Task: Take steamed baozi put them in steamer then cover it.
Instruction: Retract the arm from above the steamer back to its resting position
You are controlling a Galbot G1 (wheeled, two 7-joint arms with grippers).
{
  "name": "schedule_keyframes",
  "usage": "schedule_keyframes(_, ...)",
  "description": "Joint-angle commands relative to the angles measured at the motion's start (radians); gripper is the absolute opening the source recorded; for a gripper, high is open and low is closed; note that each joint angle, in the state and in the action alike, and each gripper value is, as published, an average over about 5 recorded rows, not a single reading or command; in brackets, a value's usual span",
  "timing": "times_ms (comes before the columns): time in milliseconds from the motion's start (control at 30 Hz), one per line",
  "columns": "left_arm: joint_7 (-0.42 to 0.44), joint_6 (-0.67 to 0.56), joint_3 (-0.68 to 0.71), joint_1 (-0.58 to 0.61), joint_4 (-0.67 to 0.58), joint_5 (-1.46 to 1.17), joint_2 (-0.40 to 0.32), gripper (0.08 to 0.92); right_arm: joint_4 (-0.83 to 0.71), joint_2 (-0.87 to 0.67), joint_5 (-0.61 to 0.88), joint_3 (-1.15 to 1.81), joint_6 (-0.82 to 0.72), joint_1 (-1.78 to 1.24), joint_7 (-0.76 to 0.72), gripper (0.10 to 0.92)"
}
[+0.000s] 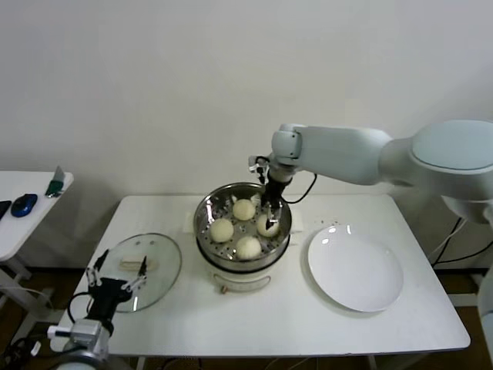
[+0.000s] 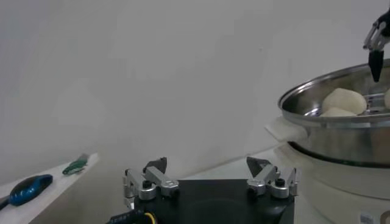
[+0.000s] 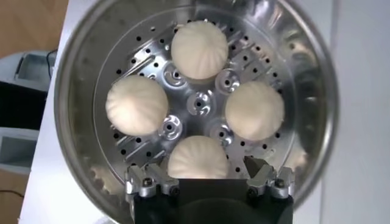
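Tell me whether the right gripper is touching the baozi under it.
Cannot tell. In the right wrist view the right gripper straddles the nearest baozi, fingers open, but no gap or contact shows plainly.

Head high, wide; right wrist overhead, close; all share steamer (image 1: 243, 223).

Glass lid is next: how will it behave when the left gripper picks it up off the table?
The glass lid looks smooth and rigid, so probably slippery at the rim and breakable if dropped. Its white handle seems the safer grip. The left gripper hangs open above it.
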Motion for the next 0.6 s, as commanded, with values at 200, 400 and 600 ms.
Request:
schedule_keyframes(200, -0.019, -0.045, -0.004, -0.008, 0.002, 0.046, -0.010, 0.823, 0.211, -0.365, 0.100, 0.214, 0.204, 0.024, 0.325, 0.823)
schedule_keyframes(400, -0.018, -0.074, -0.003, -0.001, -0.001, 0.051, -0.016, 0.823, 0.346, -0.579, 0.061, 0.448, 0.278, -0.155, 0.533, 0.823)
schedule_keyframes(600, -0.019, -0.107, 0.003, 0.007, -0.003, 0.111, -0.020, 0.823, 0.450, -0.732, 0.007, 0.870, 0.376, -0.535, 0.763, 0.823)
